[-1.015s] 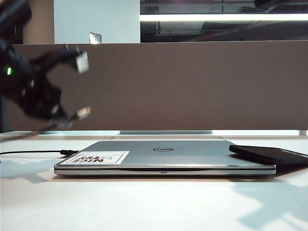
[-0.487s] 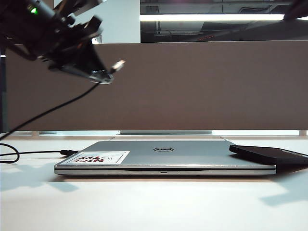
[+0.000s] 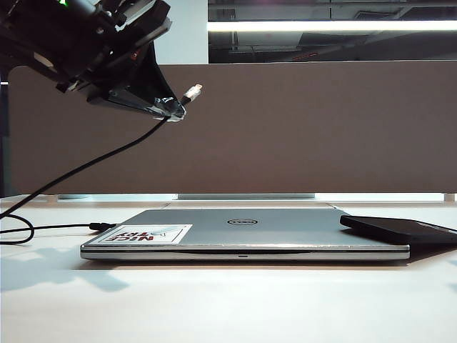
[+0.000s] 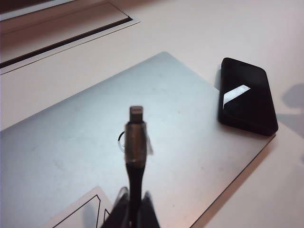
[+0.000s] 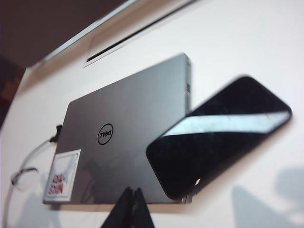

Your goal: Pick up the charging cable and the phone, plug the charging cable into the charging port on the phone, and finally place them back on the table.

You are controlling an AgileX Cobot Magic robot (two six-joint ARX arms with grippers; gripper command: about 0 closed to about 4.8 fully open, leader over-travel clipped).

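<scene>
My left gripper [image 3: 168, 108] hangs high at the left of the exterior view, shut on the charging cable [image 3: 86, 168] just behind its silver plug [image 3: 193, 91]. The black cord sags down to the table [image 3: 214, 304]. In the left wrist view the plug [image 4: 136, 114] sticks out past the fingertips [image 4: 124, 209], above the laptop lid. The phone [image 3: 400, 229] lies flat, resting partly on the laptop's right edge; both wrist views show the phone [image 4: 247, 97] [image 5: 218, 133]. My right gripper [image 5: 133, 194] is shut on nothing, up off to the right of the laptop. The charging port is not discernible.
A closed silver Dell laptop [image 3: 243, 232] with a red-lettered sticker [image 3: 150, 234] lies mid-table. The cable's other end [image 3: 100, 226] rests beside its left edge, with a loop of cord [image 3: 21, 230] on the table. A grey-brown divider [image 3: 300, 128] stands behind.
My left gripper has swung up and to the right with the plug, pulling the cord off the table. A dark arm part seen earlier at the upper right has left the exterior view.
</scene>
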